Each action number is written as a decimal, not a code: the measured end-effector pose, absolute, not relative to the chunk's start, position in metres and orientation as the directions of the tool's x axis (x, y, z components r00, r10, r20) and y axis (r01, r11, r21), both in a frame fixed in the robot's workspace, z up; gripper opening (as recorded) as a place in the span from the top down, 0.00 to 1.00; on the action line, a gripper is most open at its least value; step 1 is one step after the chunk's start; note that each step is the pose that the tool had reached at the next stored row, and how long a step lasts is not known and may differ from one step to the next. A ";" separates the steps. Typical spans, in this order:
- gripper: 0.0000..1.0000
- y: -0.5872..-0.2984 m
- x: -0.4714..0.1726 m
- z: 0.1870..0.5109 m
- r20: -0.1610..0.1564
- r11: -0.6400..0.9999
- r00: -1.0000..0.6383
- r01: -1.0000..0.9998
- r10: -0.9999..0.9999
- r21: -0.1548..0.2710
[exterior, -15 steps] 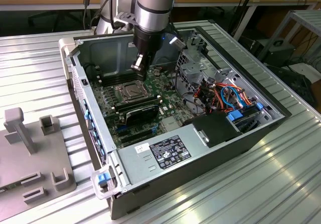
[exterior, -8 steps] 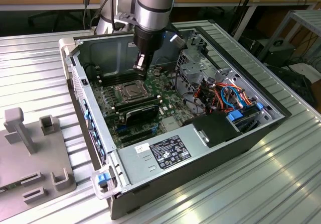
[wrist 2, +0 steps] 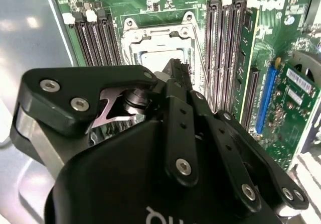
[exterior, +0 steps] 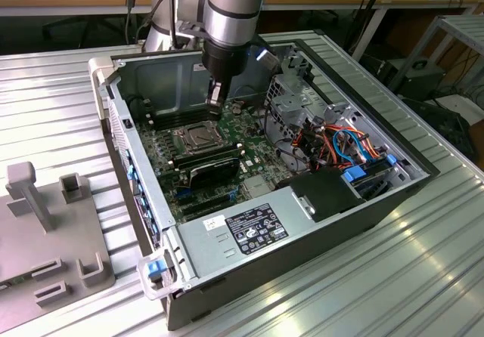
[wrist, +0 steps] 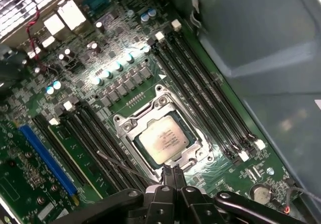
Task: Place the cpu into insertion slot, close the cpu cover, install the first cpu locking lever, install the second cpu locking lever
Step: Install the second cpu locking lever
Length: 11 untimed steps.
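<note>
The cpu (wrist: 164, 139) lies with its silver top up in the insertion slot (wrist: 142, 151) on the green board. The silver cpu cover (wrist: 122, 127) lies flat around it as a frame. In the second wrist view the cpu (wrist 2: 153, 58) and cpu cover (wrist 2: 134, 34) sit just beyond the fingertips. My gripper (wrist: 173, 176) hovers at the socket's edge, fingers pressed together with nothing visible between them. A thin wire locking lever (wrist: 116, 164) slants along one side of the socket, its free end lifted off the board. In the exterior view the gripper (exterior: 215, 110) points down just behind the socket (exterior: 195, 137).
Long black memory slots (wrist: 200, 88) flank the socket on both sides. A blue slot (wrist: 47, 158) lies further off. The open grey computer case (exterior: 227, 246) surrounds the board, with a drive cage and coloured cables (exterior: 340, 144) at the exterior view's right. Grey fixtures (exterior: 45, 224) sit at its left.
</note>
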State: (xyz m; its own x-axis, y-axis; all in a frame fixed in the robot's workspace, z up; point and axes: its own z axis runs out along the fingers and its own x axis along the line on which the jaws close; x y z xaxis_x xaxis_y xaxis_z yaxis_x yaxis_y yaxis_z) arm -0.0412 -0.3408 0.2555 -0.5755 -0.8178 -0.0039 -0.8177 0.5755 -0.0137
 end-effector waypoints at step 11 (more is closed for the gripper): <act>0.89 -0.341 -0.041 0.255 -0.004 0.502 -0.502 -0.865 -0.865 -0.014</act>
